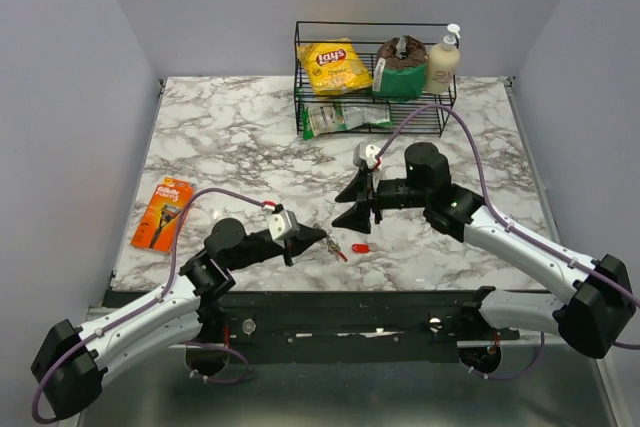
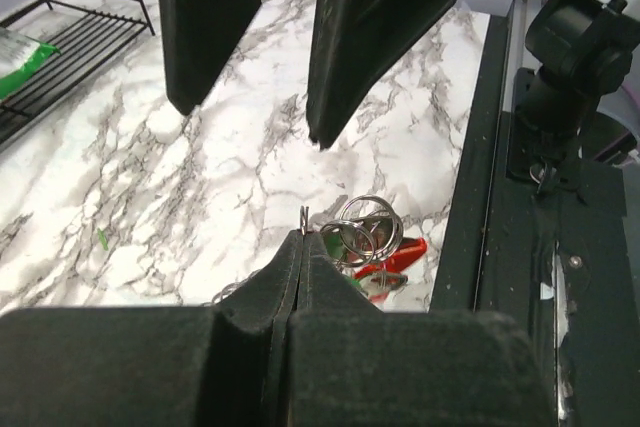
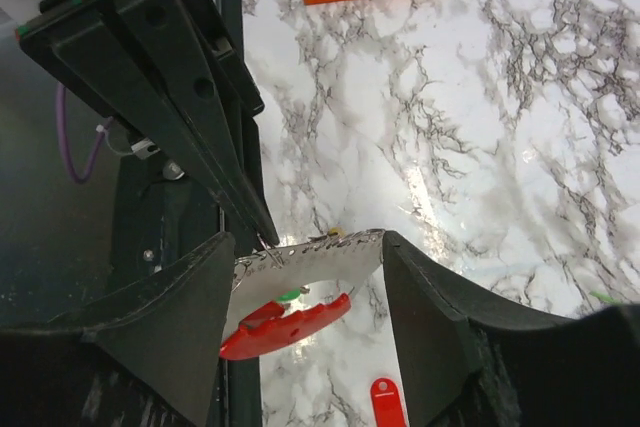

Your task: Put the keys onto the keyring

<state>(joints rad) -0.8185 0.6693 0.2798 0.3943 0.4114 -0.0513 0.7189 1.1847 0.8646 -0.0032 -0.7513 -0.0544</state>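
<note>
Left pincer (image 2: 303, 239) pinches the keyring (image 2: 365, 239) near the front table edge (image 2: 445, 197); right pincer (image 3: 305, 242) stands wide open.

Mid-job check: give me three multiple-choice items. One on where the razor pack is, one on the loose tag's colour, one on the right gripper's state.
1. Where on the table does the orange razor pack lie? A left side; B right side; C dead centre.
2. What colour is the lone tag lying on the marble? A green; B red; C blue.
3. How is the right gripper? A open; B shut on the lone tag; C shut on the razor pack.
Key: 1 A, the pack sits near the left edge. 2 B, it shows red in the top and right wrist views. 3 A, its fingers stand wide apart, gripping nothing.
</note>
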